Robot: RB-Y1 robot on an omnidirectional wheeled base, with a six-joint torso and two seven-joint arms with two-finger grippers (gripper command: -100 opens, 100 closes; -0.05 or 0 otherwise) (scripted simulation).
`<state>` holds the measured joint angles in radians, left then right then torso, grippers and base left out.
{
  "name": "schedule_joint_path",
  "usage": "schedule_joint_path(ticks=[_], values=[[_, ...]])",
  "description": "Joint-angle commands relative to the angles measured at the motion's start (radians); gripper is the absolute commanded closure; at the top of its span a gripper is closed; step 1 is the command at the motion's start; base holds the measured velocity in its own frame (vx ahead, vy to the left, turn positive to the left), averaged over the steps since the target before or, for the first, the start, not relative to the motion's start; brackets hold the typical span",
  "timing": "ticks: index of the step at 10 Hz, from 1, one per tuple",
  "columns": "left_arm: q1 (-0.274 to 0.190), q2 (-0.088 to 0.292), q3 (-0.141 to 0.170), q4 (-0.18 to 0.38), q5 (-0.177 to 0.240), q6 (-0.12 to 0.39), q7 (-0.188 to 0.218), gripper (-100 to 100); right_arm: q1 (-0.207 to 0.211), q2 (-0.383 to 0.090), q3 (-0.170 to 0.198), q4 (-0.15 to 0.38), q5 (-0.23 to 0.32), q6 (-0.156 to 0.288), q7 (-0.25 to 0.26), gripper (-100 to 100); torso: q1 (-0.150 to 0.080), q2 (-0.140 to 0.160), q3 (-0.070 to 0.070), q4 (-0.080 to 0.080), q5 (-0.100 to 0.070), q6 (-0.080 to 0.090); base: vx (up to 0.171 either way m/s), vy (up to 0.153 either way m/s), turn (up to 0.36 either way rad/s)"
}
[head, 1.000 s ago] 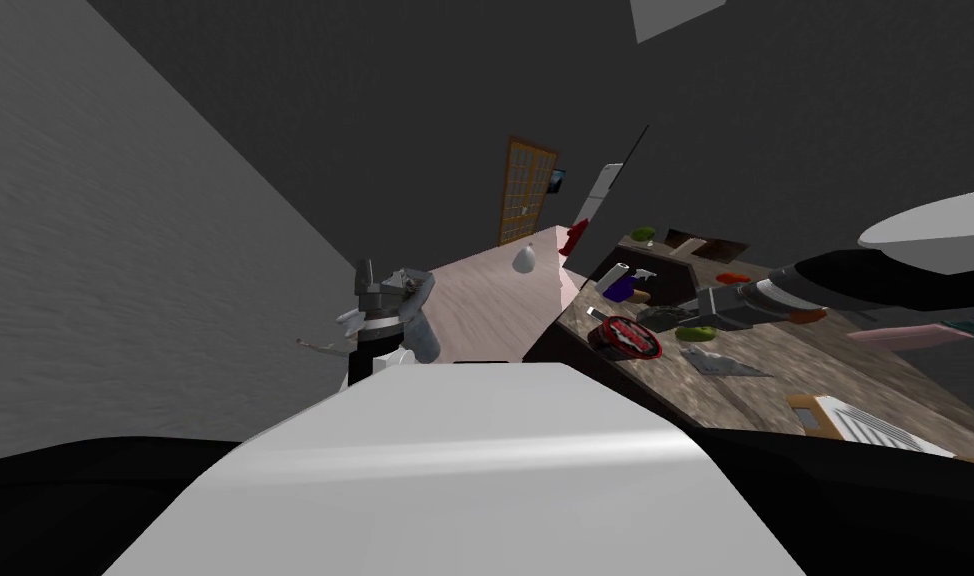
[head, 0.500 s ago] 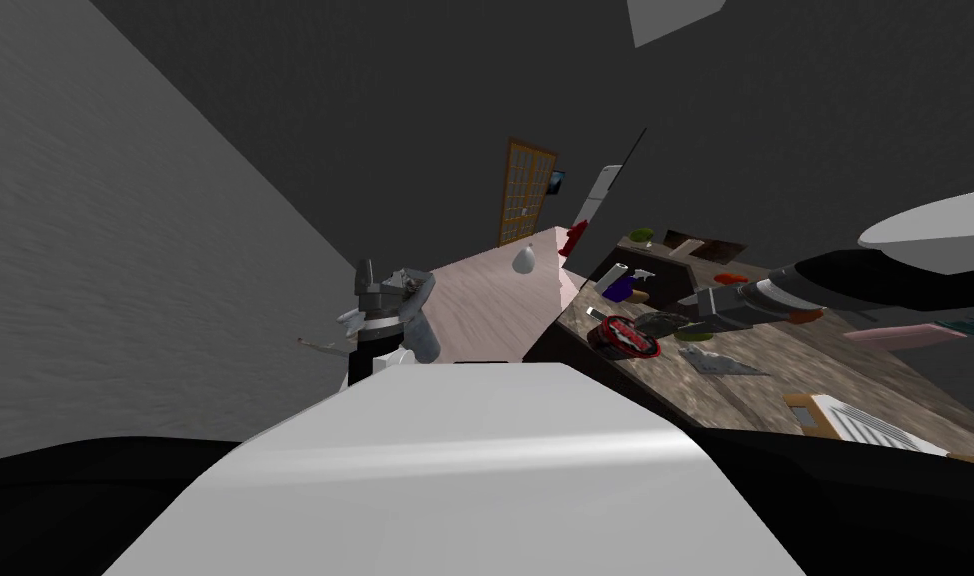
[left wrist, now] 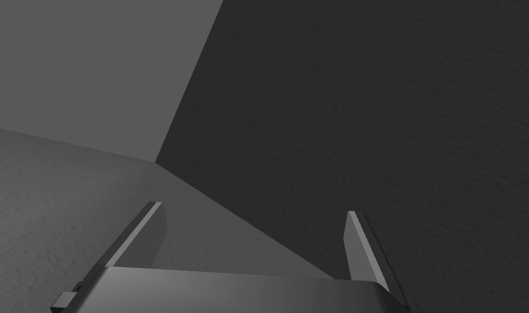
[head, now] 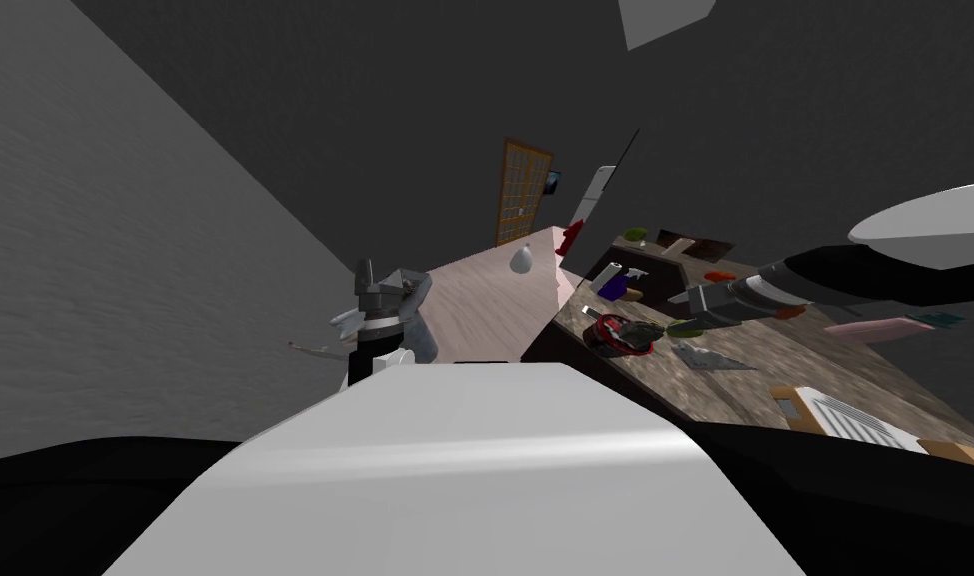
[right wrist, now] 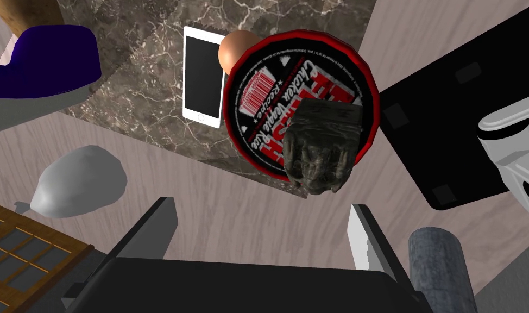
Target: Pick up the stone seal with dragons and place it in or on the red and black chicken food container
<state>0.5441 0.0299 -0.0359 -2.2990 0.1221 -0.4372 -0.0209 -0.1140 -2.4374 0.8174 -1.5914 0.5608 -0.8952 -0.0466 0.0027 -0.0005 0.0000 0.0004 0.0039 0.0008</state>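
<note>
Brown-veined, marble-patterned counter (head: 825, 370) is running along your right side in the head view, and it is carrying most of what you are working with. Pale wood-look floor (head: 485, 290) is stretching away beside it toward a wooden lattice door (head: 523, 190).

Your right arm is reaching out over the counter's near corner. Your right gripper (right wrist: 262, 206) is hovering above the round, red-rimmed container (right wrist: 269, 92) with its fingers standing wide apart and gripping nothing. Your left gripper (left wrist: 252, 209) is hanging close by your chest on the left side, and its fingers are likewise spread with nothing between them.

That container is sitting at the counter's corner, and its black lid is showing white and red lettering. A rounded grey sack (right wrist: 79, 182) is lying on the floor, off the counter's edge. A dark purple object (right wrist: 41, 60) is showing beyond the phone, well apart from the container.

The dark grey carved seal (right wrist: 317, 146) is resting on the container's lid, on the side toward your right gripper. It is overlapping the red rim there and lying clear of both fingers.

A white phone (right wrist: 203, 76) with a dark screen is lying flat on the counter just beside the container. A small orange-brown ball (right wrist: 237, 48) is sitting between the phone and the container's rim, close against both.
</note>
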Motion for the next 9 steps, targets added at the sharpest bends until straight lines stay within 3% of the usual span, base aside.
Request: schedule_joint_path(ticks=[1,2,3,4,5,6,7,8,9], values=[[0.0,0.0,0.0,0.0,0.0,0.0,0.0,0,-0.05,0.019,-0.014,-0.019,0.05,-0.046,-0.05,-100,0.0,0.0,0.0,0.0,0.0,0.0,0.007,-0.033,-0.05],[0.0,0.0,0.0,0.0,0.0,0.0,0.0,0,-0.073,0.019,-0.014,-0.019,0.073,-0.046,-0.068,-100,0.0,0.0,0.0,0.0,0.0,0.0,0.005,-0.029,-0.032],[0.0,0.0,0.0,0.0,0.0,0.0,0.0,0,-0.102,0.038,-0.027,-0.034,0.108,-0.086,-0.103,-100,0.0,0.0,0.0,0.0,0.0,0.0,0.013,-0.039,-0.068],[0.0,0.0,0.0,0.0,0.0,0.0,0.0,0,-0.13,0.038,-0.027,-0.034,0.131,-0.086,-0.121,-100,0.0,0.0,0.0,0.0,0.0,0.0,0.009,-0.033,-0.029],[0.0,0.0,0.0,0.0,0.0,0.0,0.0,0,-0.159,0.057,-0.04,-0.049,0.166,-0.127,-0.155,-100,0.0,0.0,0.0,0.0,0.0,0.0,0.006,-0.038,-0.055],[0.0,0.0,0.0,0.0,0.0,0.0,0.0,0,-0.182,0.057,-0.04,-0.049,0.189,-0.127,-0.174,-100,0.0,0.0,0.0,0.0,0.0,0.0,0.004,-0.028,-0.025],[0.0,0.0,0.0,0.0,0.0,0.0,0.0,0,-0.211,0.075,-0.052,-0.064,0.225,-0.167,-0.211,-100,0.0,0.0,0.0,0.0,0.0,0.0,0.003,-0.037,-0.055],[0.0,0.0,0.0,0.0,0.0,0.0,0.0,0,-0.244,0.075,-0.052,-0.064,0.247,-0.167,-0.227,-100,0.0,0.0,0.0,0.0,0.0,0.0,0.003,-0.032,-0.031],[0.0,0.0,0.0,0.0,0.0,0.0,0.0,0,-0.277,0.094,-0.065,-0.079,0.279,-0.207,-0.26,-100,0.0,0.0,0.0,0.0,0.0,0.0,0.006,-0.039,-0.061]])
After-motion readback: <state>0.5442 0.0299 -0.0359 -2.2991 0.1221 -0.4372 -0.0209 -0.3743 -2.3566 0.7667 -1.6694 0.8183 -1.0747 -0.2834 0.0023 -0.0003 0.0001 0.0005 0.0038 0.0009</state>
